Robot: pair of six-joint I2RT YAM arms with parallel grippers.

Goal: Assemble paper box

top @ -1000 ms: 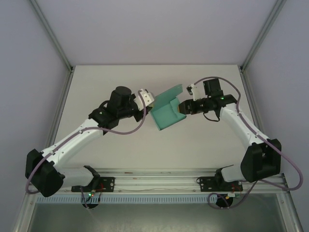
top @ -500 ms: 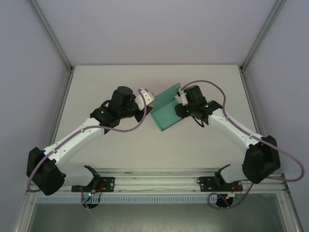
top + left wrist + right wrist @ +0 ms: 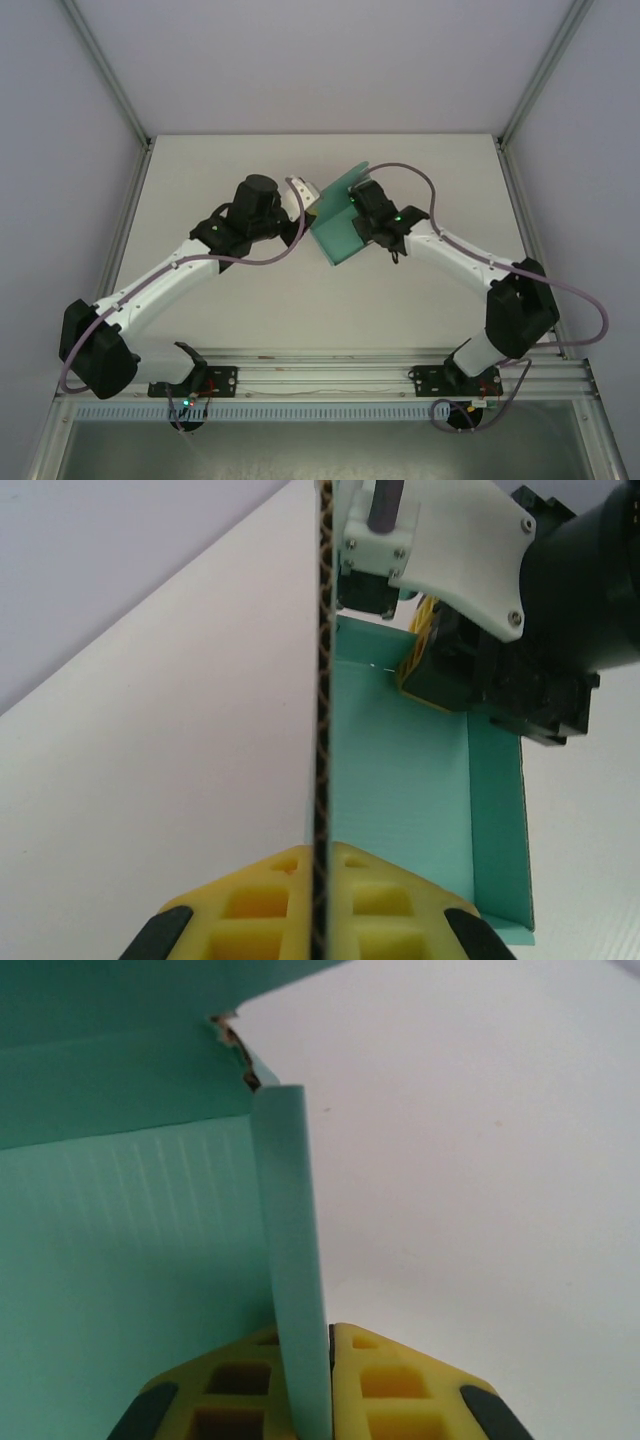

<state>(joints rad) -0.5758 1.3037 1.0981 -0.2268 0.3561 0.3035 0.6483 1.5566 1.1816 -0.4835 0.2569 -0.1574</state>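
Note:
The paper box (image 3: 336, 238) is teal-green card, half folded, at mid-table between both arms, one flap raised at its far side. My left gripper (image 3: 311, 209) is shut on the box's left wall. In the left wrist view that wall (image 3: 323, 680) runs edge-on between the yellow pads of the left gripper (image 3: 322, 858), beside the teal floor (image 3: 400, 780). My right gripper (image 3: 356, 206) is shut on the right wall. In the right wrist view that upright strip (image 3: 288, 1210) is pinched at the right gripper (image 3: 318, 1338). The right gripper's pads (image 3: 428, 672) show at the box's far corner.
The white table (image 3: 300, 310) lies open in front of and behind the box. A metal rail (image 3: 320, 372) runs along the near edge by the arm bases. Slanted frame posts (image 3: 110, 75) and pale walls close in the left and right sides.
My right gripper has turned and come down onto the box's right wall and shut on it. The box shifted slightly left and away. My left gripper kept its hold.

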